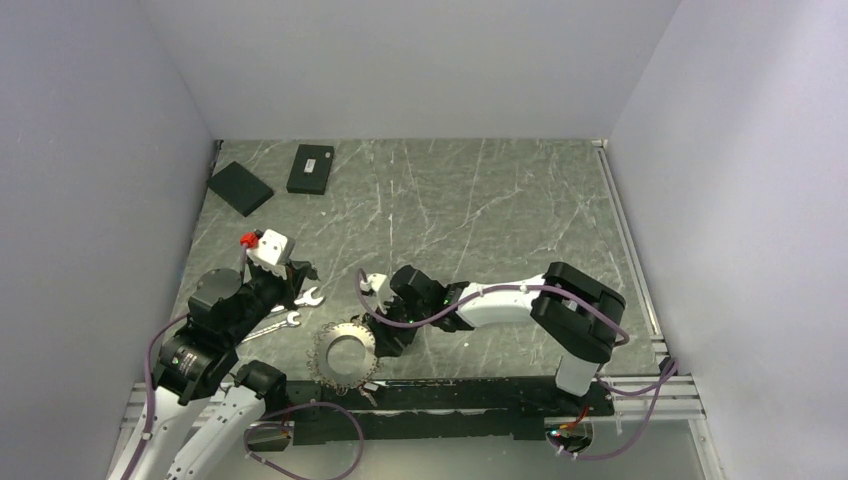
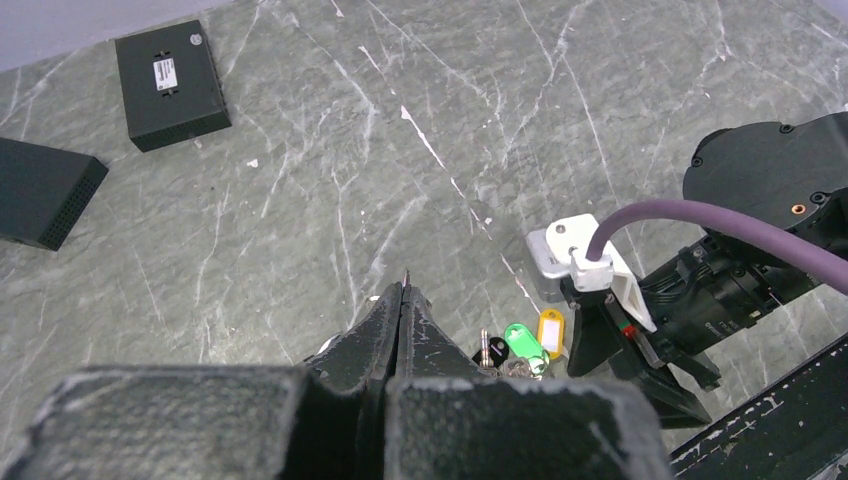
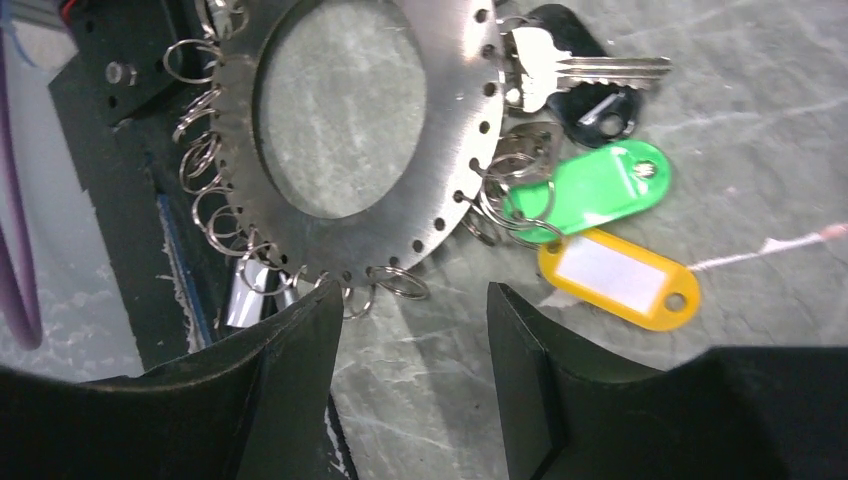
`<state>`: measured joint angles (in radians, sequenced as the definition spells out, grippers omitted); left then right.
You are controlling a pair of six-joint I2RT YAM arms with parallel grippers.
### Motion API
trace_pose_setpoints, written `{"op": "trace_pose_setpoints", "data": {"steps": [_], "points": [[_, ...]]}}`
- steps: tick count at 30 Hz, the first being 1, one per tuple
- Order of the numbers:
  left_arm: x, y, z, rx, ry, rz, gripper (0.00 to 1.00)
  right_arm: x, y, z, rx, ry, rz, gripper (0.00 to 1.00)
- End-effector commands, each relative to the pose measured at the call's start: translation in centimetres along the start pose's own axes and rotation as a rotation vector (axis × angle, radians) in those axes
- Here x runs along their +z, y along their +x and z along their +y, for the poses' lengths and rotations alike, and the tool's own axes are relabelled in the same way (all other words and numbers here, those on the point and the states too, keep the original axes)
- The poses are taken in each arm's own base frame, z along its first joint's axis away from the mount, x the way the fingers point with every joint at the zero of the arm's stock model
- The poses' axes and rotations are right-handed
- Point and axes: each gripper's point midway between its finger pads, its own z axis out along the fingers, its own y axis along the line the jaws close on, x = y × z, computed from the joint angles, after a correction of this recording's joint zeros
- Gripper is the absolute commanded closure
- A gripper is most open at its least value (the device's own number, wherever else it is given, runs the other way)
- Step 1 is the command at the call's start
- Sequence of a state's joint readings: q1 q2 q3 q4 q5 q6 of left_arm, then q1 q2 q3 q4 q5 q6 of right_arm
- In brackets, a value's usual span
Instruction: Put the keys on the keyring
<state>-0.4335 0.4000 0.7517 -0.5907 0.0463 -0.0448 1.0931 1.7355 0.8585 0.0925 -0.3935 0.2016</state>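
Note:
The keyring (image 3: 462, 130) is a flat metal ring plate with holes along its rim and small split rings hanging from them; it lies near the table's front edge (image 1: 325, 352). At its right side lie the keys: a silver key (image 3: 600, 69) with a black head, plus a green tag (image 3: 600, 185) and a yellow tag (image 3: 620, 275). My right gripper (image 3: 412, 310) hovers open at the right side of the plate with only bare table between its fingers (image 1: 388, 342). My left gripper (image 2: 404, 292) is shut, left of the keys (image 2: 487, 350); a thin sliver pokes from its tips, and what it is I cannot tell.
Two flat black boxes (image 1: 240, 187) (image 1: 311, 168) lie at the far left. Two silver wrenches (image 1: 293, 308) lie beside the left arm. A black rail (image 1: 450, 395) runs along the near edge, close to the plate. Grey walls enclose three sides.

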Motion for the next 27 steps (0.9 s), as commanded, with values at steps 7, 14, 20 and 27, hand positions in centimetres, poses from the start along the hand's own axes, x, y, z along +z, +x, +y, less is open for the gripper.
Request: {"op": "trace_pose_setpoints", "data": {"steps": [7, 14, 20, 27], "points": [[-0.1, -1.1, 0.3, 0.007, -0.016, -0.033, 1.0, 1.4, -2.6, 2.6, -0.049, -0.142, -0.057, 0.45], [0.0, -1.0, 0.3, 0.007, -0.018, -0.026, 1.0, 3.4, -2.8, 1.2, 0.02, -0.089, -0.04, 0.65], [0.1, -0.8, 0.3, 0.005, -0.019, -0.019, 1.0, 3.2, -4.1, 0.1, 0.049, -0.037, -0.084, 1.0], [0.3, -0.7, 0.4, 0.004, -0.019, -0.007, 1.0, -1.1, -6.8, -7.5, 0.182, 0.202, -0.206, 1.0]]}}
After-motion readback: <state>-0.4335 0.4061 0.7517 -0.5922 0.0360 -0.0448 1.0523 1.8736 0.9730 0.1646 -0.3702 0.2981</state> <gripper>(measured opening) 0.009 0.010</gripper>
